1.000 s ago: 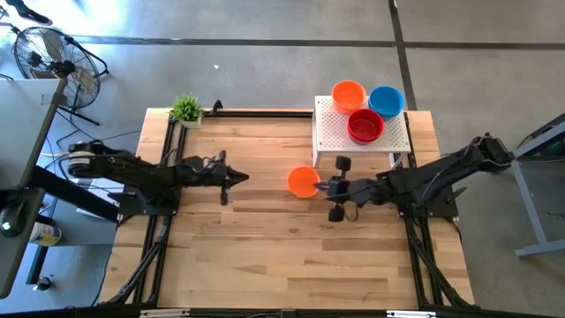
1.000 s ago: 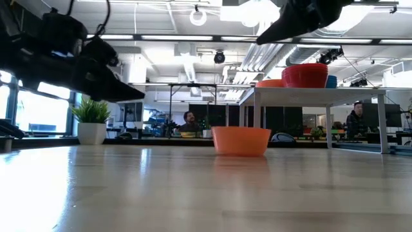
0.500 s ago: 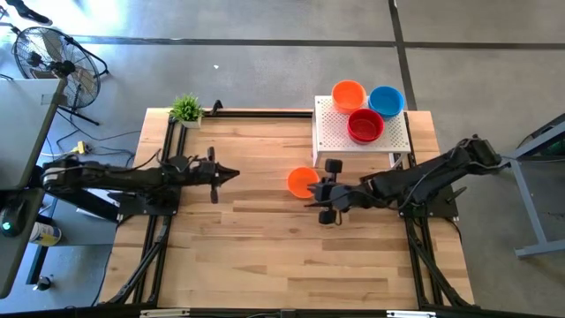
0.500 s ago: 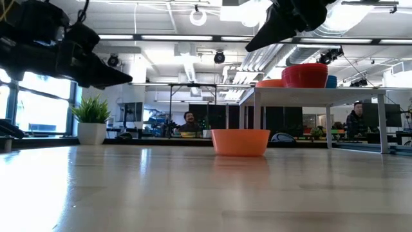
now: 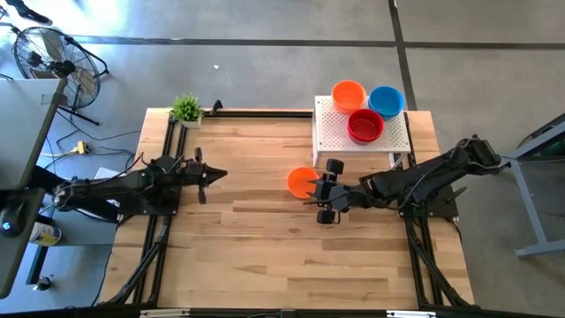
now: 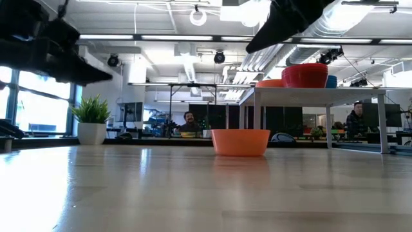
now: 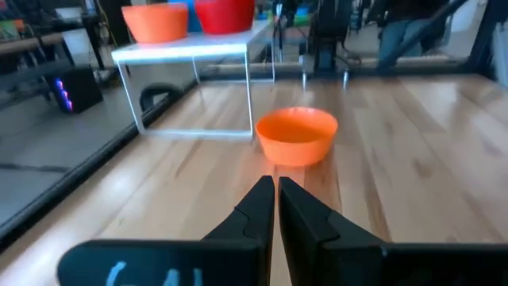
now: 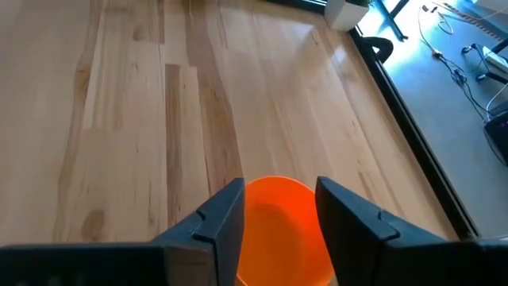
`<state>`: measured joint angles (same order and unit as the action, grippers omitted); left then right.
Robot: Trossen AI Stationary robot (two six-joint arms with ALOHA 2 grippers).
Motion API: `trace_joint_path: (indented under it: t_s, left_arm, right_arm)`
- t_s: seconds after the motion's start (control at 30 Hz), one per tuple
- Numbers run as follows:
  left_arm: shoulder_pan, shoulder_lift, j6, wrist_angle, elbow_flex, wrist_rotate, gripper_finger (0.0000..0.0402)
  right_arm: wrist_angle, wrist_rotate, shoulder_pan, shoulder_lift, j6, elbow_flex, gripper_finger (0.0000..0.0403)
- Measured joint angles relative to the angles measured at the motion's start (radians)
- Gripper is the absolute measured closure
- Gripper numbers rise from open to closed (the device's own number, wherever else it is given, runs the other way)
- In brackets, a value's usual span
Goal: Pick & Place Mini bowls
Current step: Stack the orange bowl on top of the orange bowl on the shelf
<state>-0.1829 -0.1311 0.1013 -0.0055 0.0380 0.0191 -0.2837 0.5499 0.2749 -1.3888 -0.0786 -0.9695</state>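
An orange mini bowl point(image 5: 300, 183) stands upright on its base on the wooden table, also seen in the low view point(image 6: 241, 141). My right gripper point(image 5: 317, 188) hangs open above the bowl's right rim; in its wrist view the two fingers stand either side of the bowl point(image 8: 278, 226) without touching it. My left gripper point(image 5: 221, 174) is shut and empty over the table's left part, pointing at the bowl point(image 7: 297, 135). Three more mini bowls, orange point(image 5: 348, 93), blue point(image 5: 386, 100) and red point(image 5: 365, 125), sit on a white perforated stand point(image 5: 335, 137).
The white stand point(image 6: 322, 90) rises at the table's far right, just behind the right arm. A small green potted plant point(image 5: 186, 109) stands at the far left corner. Bare wood stretches across the table's near half. People show in the room behind.
My left gripper has drawn back toward the table's left edge, still shut. My right gripper has shifted a little toward the table's left, staying above the orange bowl, and has opened. The bowl has stayed where it was.
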Motion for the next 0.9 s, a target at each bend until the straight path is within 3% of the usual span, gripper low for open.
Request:
trace_joint_path:
  t_s: [0.13,0.5,0.63,0.9]
  left_arm:
    - [-0.001,0.135,0.003,-0.06,0.012,-0.001,0.0385]
    - [0.0,0.115,-0.064,-0.066,0.018,0.006,0.0385]
    - [0.0,0.114,-0.109,-0.069,0.018,-0.02,0.0385]
    - [0.0,0.114,-0.106,-0.069,0.018,0.0,0.0385]
  right_arm:
    - [-0.013,0.0,0.0,-0.006,0.008,-0.015,0.0258]
    - [-0.289,-0.01,-0.029,-0.239,0.035,-0.282,0.0257]
    - [-0.374,-0.061,-0.035,-0.338,0.035,-0.365,0.0257]
    - [-0.443,-0.075,-0.068,-0.452,0.004,-0.423,0.0257]
